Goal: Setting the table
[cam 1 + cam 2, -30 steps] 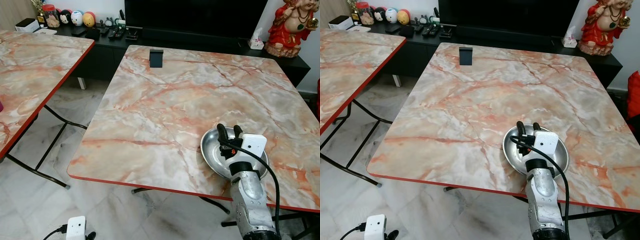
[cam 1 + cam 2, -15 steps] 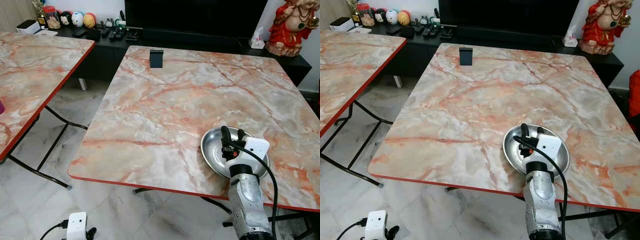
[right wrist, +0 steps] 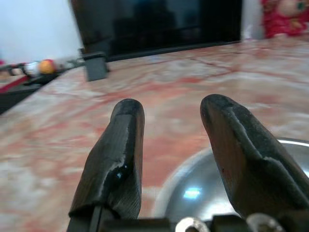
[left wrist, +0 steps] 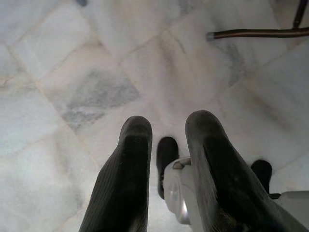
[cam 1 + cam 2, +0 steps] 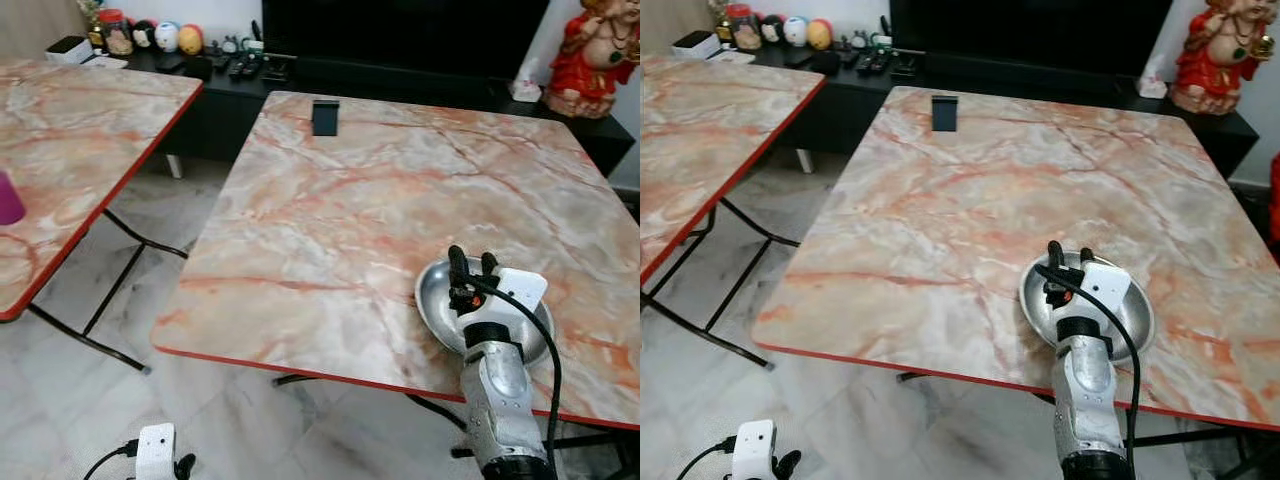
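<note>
A steel bowl (image 5: 1087, 310) sits near the front right edge of the marble table (image 5: 970, 200), so one piece looks laid. The right gripper (image 5: 1070, 262) hovers just above it, fingers apart and empty. The left gripper (image 4: 166, 159) hangs over the floor, fingers apart. More settings probably remain

Two marble-pattern surfaces: main one (image 5: 350, 200), second (image 5: 70, 130) to robot's left. One steel bowl (image 5: 1130, 305) on main surface. One small dark stand (image 5: 324, 117) at its far edge. One purple item (image 5: 9, 198) on second surface. One red figurine (image 5: 1218, 55) on one black cabinet (image 5: 420, 85). Two claws: right (image 5: 473, 265), left (image 4: 166, 145).
</note>
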Motion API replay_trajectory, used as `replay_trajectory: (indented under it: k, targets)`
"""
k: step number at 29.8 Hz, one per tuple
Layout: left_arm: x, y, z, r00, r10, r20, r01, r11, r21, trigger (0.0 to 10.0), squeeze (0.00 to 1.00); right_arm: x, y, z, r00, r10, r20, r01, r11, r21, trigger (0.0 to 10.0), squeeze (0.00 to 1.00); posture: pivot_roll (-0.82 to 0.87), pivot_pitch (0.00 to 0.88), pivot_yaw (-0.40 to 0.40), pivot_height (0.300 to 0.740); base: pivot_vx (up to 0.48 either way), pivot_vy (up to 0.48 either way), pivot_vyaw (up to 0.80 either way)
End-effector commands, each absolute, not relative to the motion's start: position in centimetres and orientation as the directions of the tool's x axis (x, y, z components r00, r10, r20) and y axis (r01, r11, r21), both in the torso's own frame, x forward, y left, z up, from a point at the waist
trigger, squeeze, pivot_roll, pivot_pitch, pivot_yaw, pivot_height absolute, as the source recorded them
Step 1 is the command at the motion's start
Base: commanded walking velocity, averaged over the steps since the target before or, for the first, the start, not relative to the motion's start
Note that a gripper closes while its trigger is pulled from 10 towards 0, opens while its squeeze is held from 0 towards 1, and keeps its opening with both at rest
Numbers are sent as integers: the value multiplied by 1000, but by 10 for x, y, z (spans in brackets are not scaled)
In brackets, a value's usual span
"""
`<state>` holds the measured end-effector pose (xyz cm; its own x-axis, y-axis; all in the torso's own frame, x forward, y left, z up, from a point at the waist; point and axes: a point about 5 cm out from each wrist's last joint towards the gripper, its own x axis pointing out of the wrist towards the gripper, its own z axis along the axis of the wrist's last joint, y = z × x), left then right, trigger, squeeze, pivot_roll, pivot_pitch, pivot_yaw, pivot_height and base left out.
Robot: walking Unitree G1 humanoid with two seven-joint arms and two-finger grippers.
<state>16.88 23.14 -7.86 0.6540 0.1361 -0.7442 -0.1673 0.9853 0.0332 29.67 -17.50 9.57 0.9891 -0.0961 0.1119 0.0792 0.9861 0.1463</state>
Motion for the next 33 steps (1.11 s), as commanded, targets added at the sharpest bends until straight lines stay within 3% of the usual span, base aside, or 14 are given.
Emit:
replay_trajectory:
  k: [1,6,33]
  targets:
    - [172,230,-77,660,145,-737,-187,982,25,10000,0,301,-174,102,988,-81,133,63,989,136,10000,0,14,0,-72,740,0,-401,0]
    - [175,229,-77,659,136,-739,-183,983,18,10000,0,308,-168,107,987,-69,143,46,987,155,10000,0,2,0,-65,740,0,0,0]
    - [159,234,-83,616,141,-775,-198,980,21,10000,0,318,-161,114,986,-69,151,40,982,186,10000,0,16,0,-51,740,0,453,0]
